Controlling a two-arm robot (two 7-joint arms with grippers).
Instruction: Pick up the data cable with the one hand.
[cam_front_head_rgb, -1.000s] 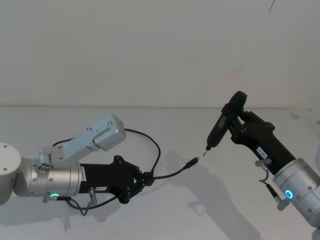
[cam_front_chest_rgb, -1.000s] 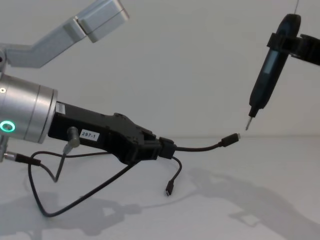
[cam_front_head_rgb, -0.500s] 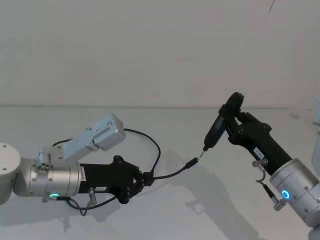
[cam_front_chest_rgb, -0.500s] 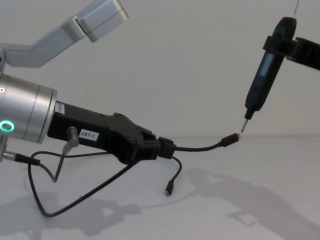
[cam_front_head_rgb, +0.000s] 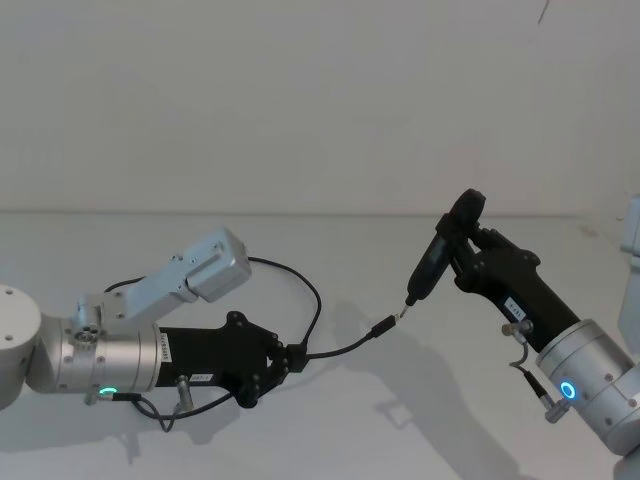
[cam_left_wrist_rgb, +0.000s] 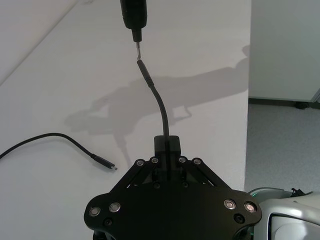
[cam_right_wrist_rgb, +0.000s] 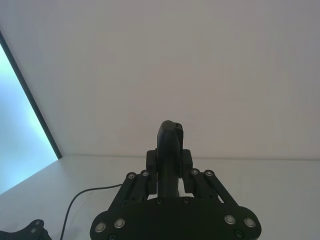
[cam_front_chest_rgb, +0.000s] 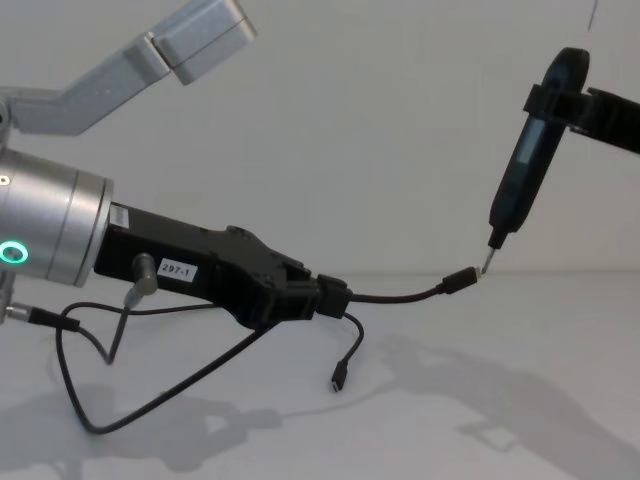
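Note:
The data cable (cam_front_head_rgb: 346, 346) is a thin black cord. My left gripper (cam_front_head_rgb: 292, 358) is shut on it just above the table, low at the left. A short stretch sticks out past the fingers to a small plug (cam_front_chest_rgb: 461, 280). The rest of the data cable (cam_left_wrist_rgb: 159, 102) trails back, and its other plug (cam_left_wrist_rgb: 104, 163) is at the table. My left gripper (cam_front_chest_rgb: 325, 297) (cam_left_wrist_rgb: 167, 150) holds level. My right gripper (cam_front_head_rgb: 466, 238) is shut on a pen-shaped screwdriver (cam_front_chest_rgb: 520, 170) whose tip meets the raised plug. My right gripper (cam_right_wrist_rgb: 170, 161) clamps the screwdriver (cam_right_wrist_rgb: 170, 137).
The white table (cam_front_head_rgb: 330, 440) runs back to a plain white wall. In the left wrist view the table's edge (cam_left_wrist_rgb: 248, 100) drops off to grey floor. A short grey wire with a metal plug (cam_front_chest_rgb: 140, 278) and a dark loop (cam_front_chest_rgb: 80, 400) hang under my left wrist.
My right gripper has moved down and to the left with the screwdriver, bringing its tip onto the raised plug. The left gripper and the cable have stayed put.

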